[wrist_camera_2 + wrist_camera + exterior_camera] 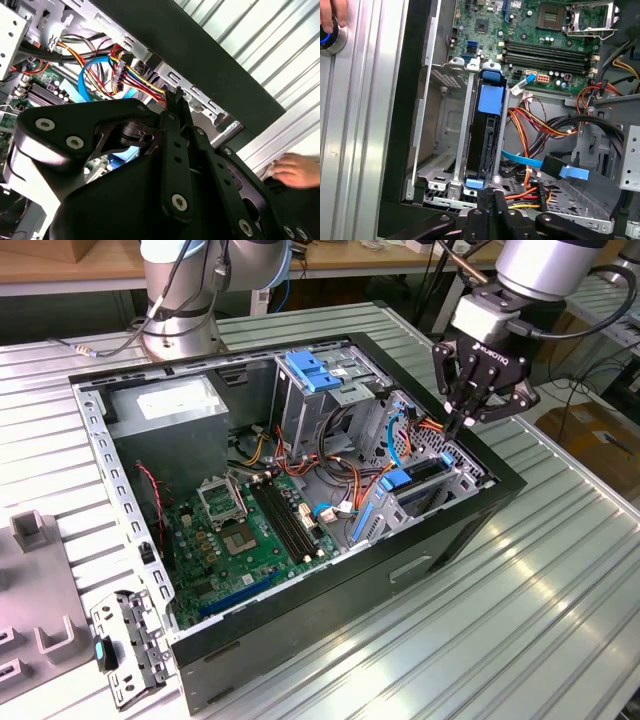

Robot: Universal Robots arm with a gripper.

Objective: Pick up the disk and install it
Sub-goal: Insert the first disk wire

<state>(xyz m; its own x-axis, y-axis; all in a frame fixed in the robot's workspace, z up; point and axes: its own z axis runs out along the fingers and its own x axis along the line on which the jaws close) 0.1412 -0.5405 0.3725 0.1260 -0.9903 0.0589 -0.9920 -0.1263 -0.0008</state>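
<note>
Because the gripper (468, 422) hangs with its fingers nearly shut, apparently on something thin, just above the drive cage at the case's edge, a descent slightly off line could, I think, catch the coloured power wires (532, 192) beside it. The disk (487, 135) stands on edge in the cage of the computer case (470, 515), directly below the gripper.

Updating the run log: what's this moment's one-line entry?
claw: nearly shut, apparently on something thin, above drive cage | disk: seated upright in cage slot | case: open
</note>
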